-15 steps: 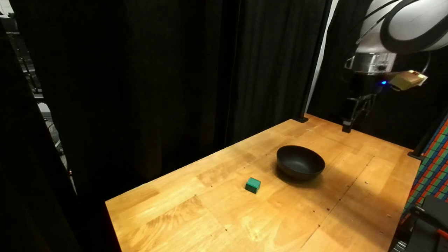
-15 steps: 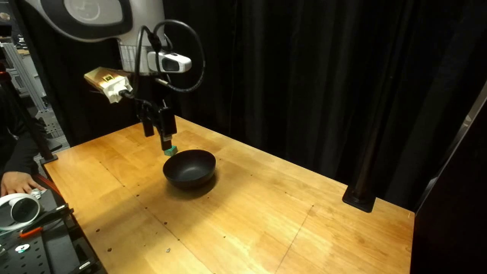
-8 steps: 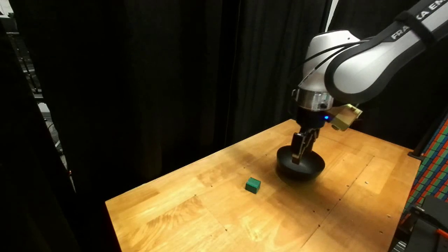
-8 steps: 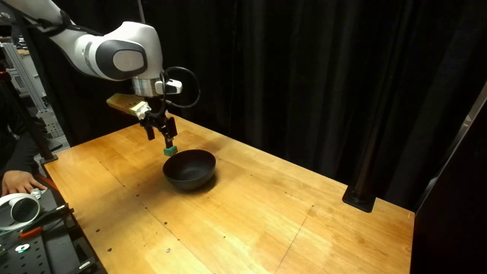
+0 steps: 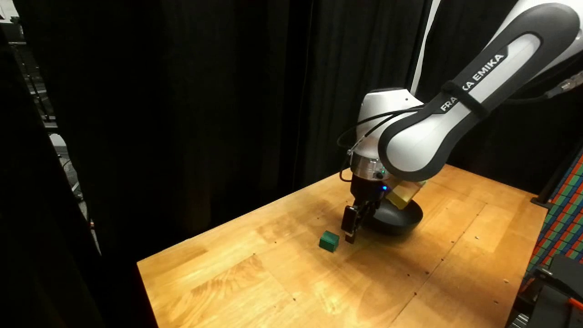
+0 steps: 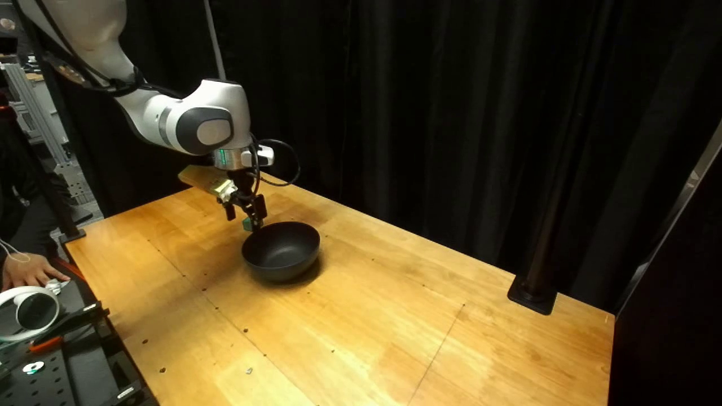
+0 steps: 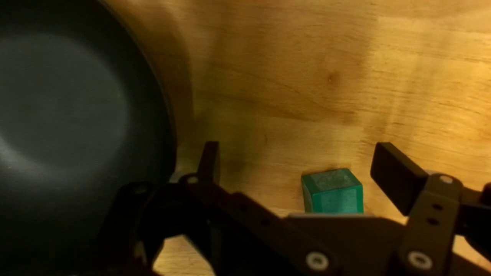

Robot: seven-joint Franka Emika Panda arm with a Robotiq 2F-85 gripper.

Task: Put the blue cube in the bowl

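Note:
The small teal-green cube, called blue, (image 5: 329,241) sits on the table beside the bowl, with a gap between them. In an exterior view the cube (image 6: 247,224) is partly hidden behind a finger. The round black bowl (image 5: 403,223) stands upright; it also shows in an exterior view (image 6: 279,272) and at the left of the wrist view (image 7: 153,126). My gripper (image 5: 359,228) is low between bowl and cube, open and empty. In the wrist view the cube (image 7: 337,199) shows between the widely parted fingers (image 7: 399,176), nearer the right one, untouched; its lower part is hidden by the gripper.
The wooden table (image 6: 395,327) is backed by black curtains (image 6: 451,141). A black post base (image 6: 533,293) stands at its far edge. A side cart with a white headset (image 6: 34,310) and a person's hand (image 6: 34,270) are beside the table.
My gripper has come down and across, passing over the bowl, to a low place near the cube. The cube and the bowl have not moved.

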